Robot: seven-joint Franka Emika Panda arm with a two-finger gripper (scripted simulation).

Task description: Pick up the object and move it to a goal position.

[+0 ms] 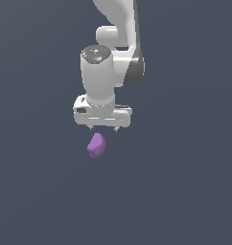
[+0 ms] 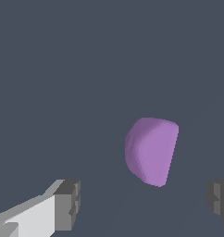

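In the exterior view, the white arm point(image 1: 115, 48) is seen descending from the top of the frame, with its gripper point(image 1: 103, 128) pointed straight down over the plain dark grey desk point(image 1: 185, 191). The gripper is held wide apart: two short fingertips point(image 1: 91, 127) are visible beneath the broad white palm bar, well separated from each other, and nothing is clamped between them. The purple object point(image 1: 96, 145), a small rounded and faceted lump, is seen just below the fingertips and slightly toward the exterior view's left of the gripper's centre line; it is not touched by either fingertip. In the wrist view, the object point(image 2: 151, 150) is shown against the bare desk point(image 2: 63, 69), lying within the span between the two grey finger pads point(image 2: 68, 204), nearer to the pad that is cut off at the frame's edge than to the fully visible one. A clear gap is kept on both sides of the object. Whether the object rests on the desk cannot be told with certainty, since no shadow or contact line is rendered.
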